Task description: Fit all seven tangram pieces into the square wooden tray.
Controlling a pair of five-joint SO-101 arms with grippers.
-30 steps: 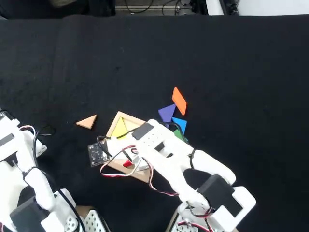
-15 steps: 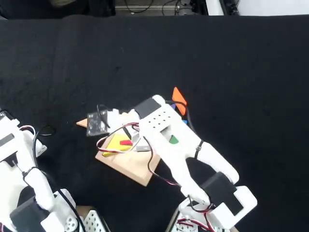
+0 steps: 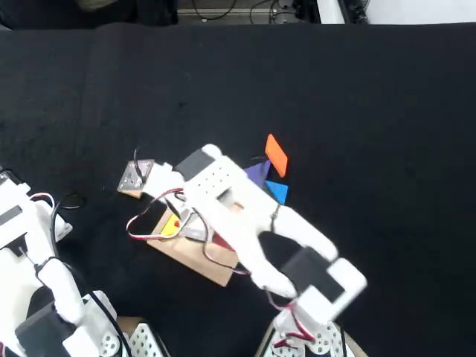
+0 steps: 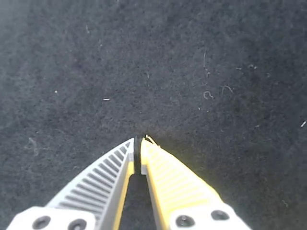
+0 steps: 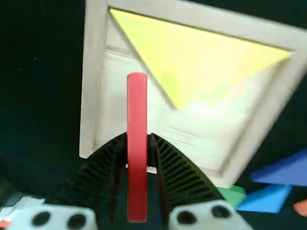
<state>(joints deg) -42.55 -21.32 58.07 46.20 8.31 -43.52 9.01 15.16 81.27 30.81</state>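
Note:
The square wooden tray [image 5: 93, 96] holds a large yellow triangle [image 5: 192, 62] against its far rim. My right gripper [image 5: 138, 136] hangs over the tray's bare part, shut on a red piece [image 5: 137, 96] held on edge. In the high view the right arm [image 3: 245, 216] covers most of the tray [image 3: 195, 262], with a bit of the yellow triangle [image 3: 169, 225] showing. Orange [image 3: 276, 155], purple [image 3: 258, 172] and blue [image 3: 277, 191] pieces lie on the cloth beyond the tray. My left gripper [image 4: 139, 141] is shut and holds nothing above bare black cloth.
A green piece [image 5: 232, 195] lies just outside the tray's corner beside blue pieces [image 5: 264, 199]. The left arm [image 3: 37, 282] stays at the table's near left corner. Black cloth [image 3: 335, 97] covers the table, open toward the back and right.
My right arm has risen a little and turned, shutting its gripper on the red piece, its wrist now reaching past the tray's far left side. The left arm has not moved.

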